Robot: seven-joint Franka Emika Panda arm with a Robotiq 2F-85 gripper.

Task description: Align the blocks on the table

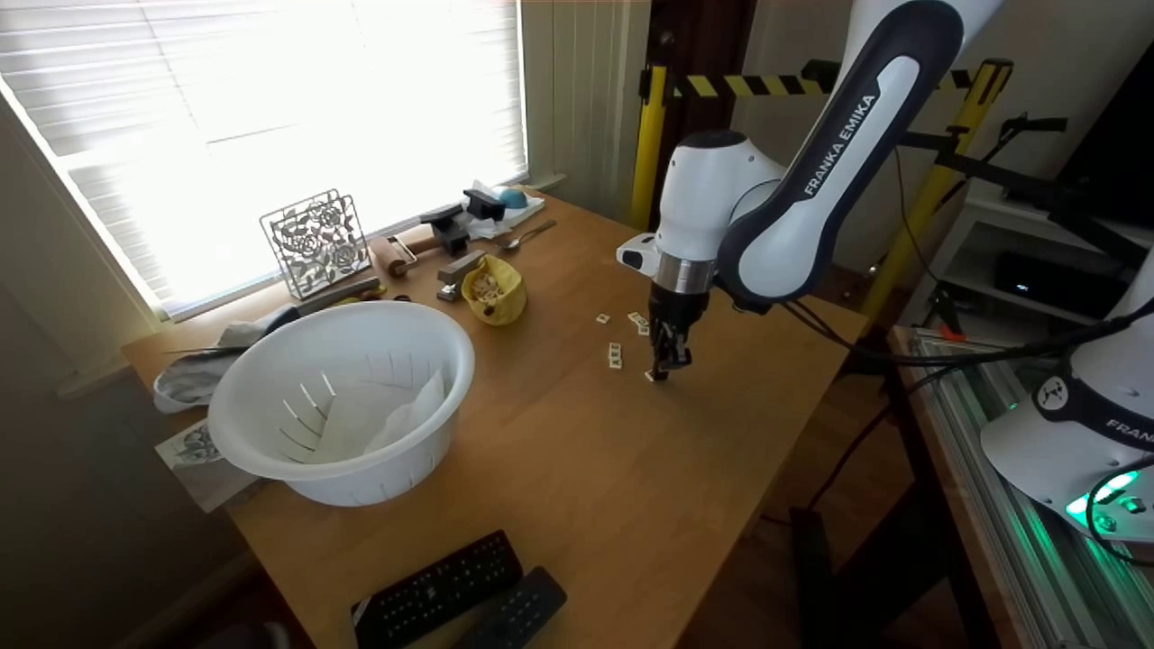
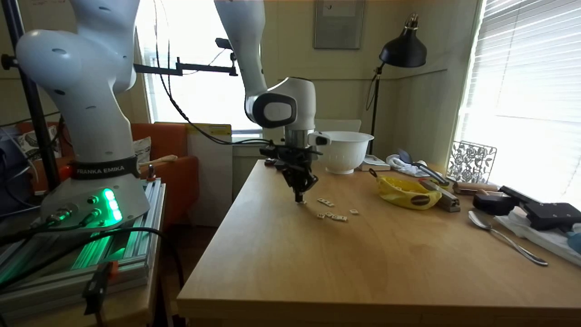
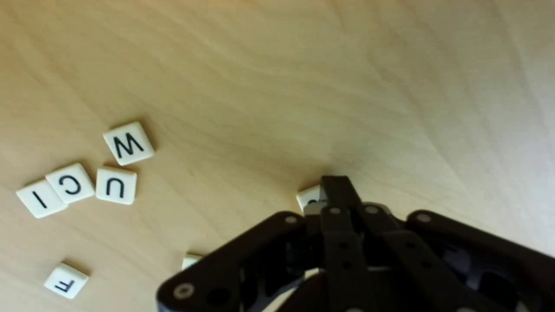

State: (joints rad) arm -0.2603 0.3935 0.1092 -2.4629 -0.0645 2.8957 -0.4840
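The blocks are small cream letter tiles on the wooden table [image 1: 559, 433]. In the wrist view a W block [image 3: 128, 144] lies close to a U block [image 3: 116, 185], a C block [image 3: 70, 183] and an I block [image 3: 41, 199]. An F block [image 3: 66, 281] lies apart. Another block [image 3: 190, 261] is mostly hidden by the gripper. A short row of blocks [image 1: 615, 355] shows in both exterior views [image 2: 325, 202]. My gripper [image 3: 331, 193] is shut, its tips down at the tabletop against a partly covered block [image 3: 307, 197]; its letter is mostly hidden.
A white bowl [image 1: 361, 478] and black remotes [image 1: 442, 590] stand on the table. A yellow banana-like pouch [image 2: 404, 193], a stapler [image 2: 442, 197], a spoon [image 2: 508, 240] and black items [image 2: 553, 218] lie along the window side. The table's edge [image 1: 793, 451] faces the robot base.
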